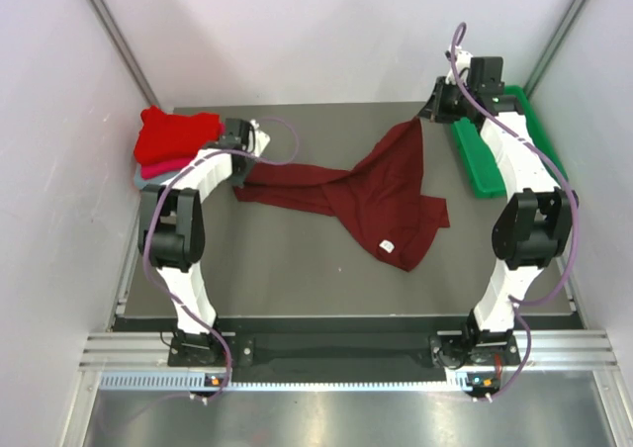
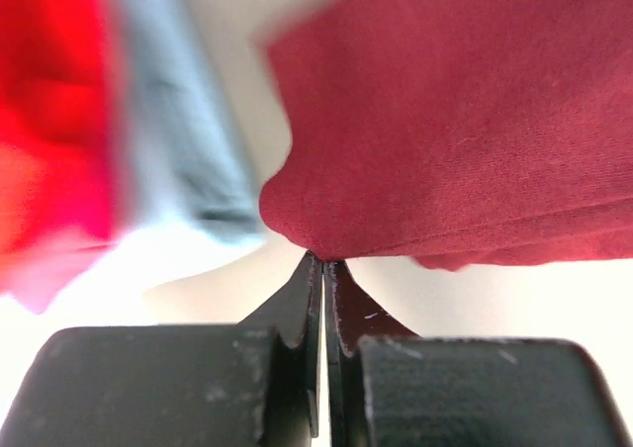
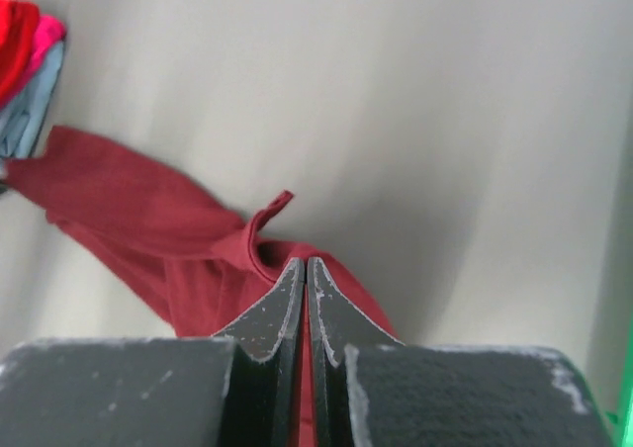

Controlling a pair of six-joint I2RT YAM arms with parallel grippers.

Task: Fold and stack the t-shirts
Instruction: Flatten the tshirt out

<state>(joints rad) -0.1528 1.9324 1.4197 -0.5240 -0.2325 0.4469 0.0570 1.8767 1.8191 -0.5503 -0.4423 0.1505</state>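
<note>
T-shirt (image 1: 391, 200), maroon, clamped in left fingers (image 2: 297, 313) and right fingers (image 3: 280, 313), folded stack (image 2: 59, 121) blurred

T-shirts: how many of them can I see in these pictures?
4. The maroon shirt is stretched across the middle of the table. The red shirt, pink shirt and grey-blue shirt sit folded in a pile at the far left corner. More may be hidden underneath.

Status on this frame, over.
Left gripper shut on maroon shirt. Right gripper shut on it too. Shirt unfolded, strung between them. Folded stack far left, right beside left arm.
</note>
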